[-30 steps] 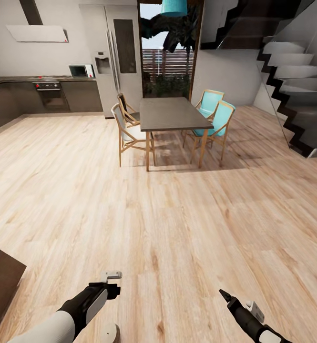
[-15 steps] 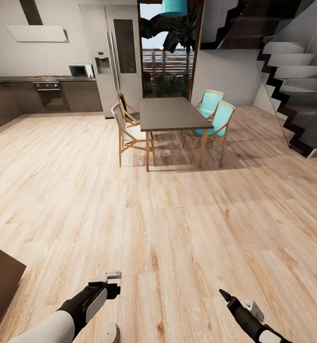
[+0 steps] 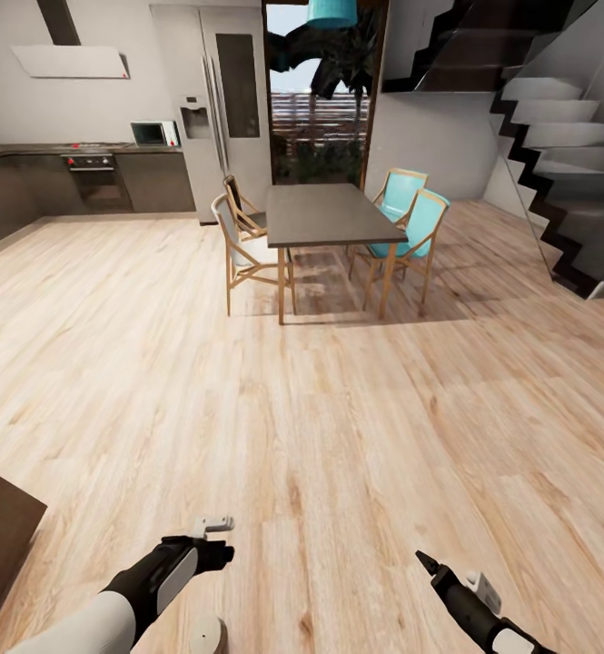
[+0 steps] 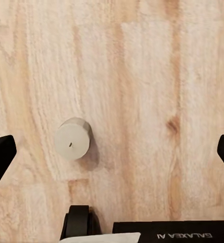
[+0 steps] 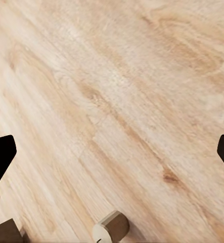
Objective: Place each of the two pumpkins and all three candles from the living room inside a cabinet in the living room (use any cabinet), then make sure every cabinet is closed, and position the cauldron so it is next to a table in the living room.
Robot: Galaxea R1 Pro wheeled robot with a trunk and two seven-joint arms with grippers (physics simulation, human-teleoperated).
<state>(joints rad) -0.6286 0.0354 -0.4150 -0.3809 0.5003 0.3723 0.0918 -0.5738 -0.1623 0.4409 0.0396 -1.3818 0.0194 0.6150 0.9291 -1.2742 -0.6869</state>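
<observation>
1. The candle (image 3: 209, 634) on the floor is cut by the bottom edge of the head view, to the right of the left arm.
2. In the right wrist view the candle (image 5: 112, 228) is cropped by the picture's edge.
3. The dark brown cabinet (image 3: 2, 536) shows as one corner, clipped by the head view's left edge.
4. The left gripper (image 4: 112, 152) shows just two dark fingertips (image 4: 0, 157) at the side edges of the left wrist view.
5. The right gripper (image 5: 112, 157) likewise: its fingertips (image 5: 0, 157) are cropped at the frame's sides.
6. The staircase (image 3: 556, 136) runs off the right edge.
7. The teal lamp (image 3: 331, 13) is cut by the top edge.
</observation>
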